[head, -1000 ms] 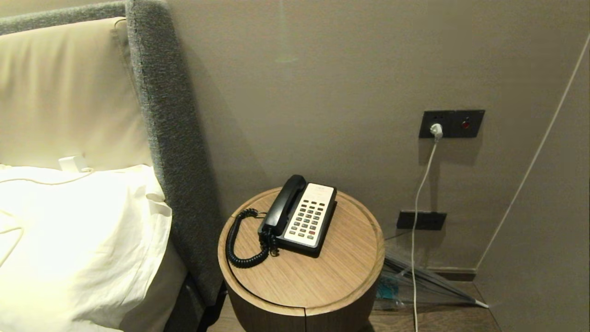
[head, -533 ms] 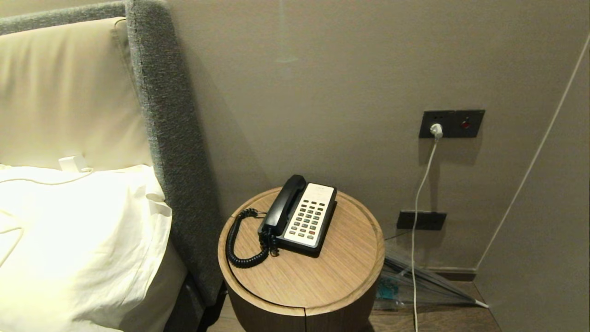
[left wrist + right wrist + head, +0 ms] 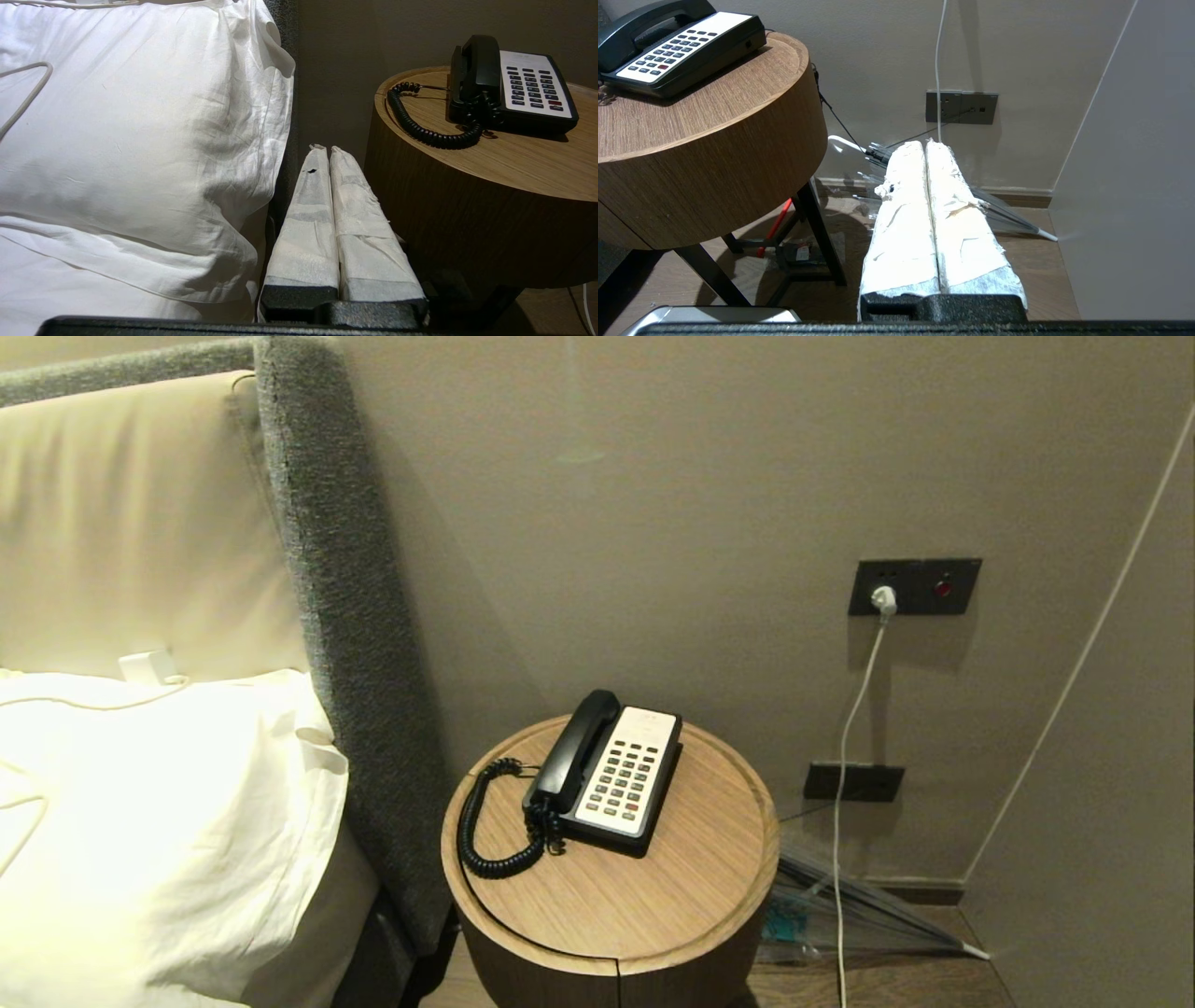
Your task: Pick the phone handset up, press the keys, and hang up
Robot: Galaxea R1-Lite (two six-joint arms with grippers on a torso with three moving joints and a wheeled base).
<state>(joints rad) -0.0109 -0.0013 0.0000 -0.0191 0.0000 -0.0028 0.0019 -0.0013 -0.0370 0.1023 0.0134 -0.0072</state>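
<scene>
The glossy black phone handset [image 3: 574, 747] lies in its cradle on the left side of the black desk phone, its coiled cord [image 3: 481, 831] looping onto the round wooden table [image 3: 653, 896]. The keys [image 3: 621, 779], grey with one red, sit in the white faceplate. Neither arm shows in the head view. My left gripper [image 3: 327, 148] is shut and empty, low beside the table's side and below its top, with the handset [image 3: 476, 70] far ahead. My right gripper [image 3: 924, 142] is shut and empty too, low on the table's other side, the keys [image 3: 668, 51] up ahead.
A bed with a white pillow [image 3: 159, 821] and a grey headboard [image 3: 345, 616] stands left of the table. On the wall are a socket panel [image 3: 915, 586] with a white cable [image 3: 845, 756]. A folded clear umbrella [image 3: 1017, 210] lies on the floor by the wall.
</scene>
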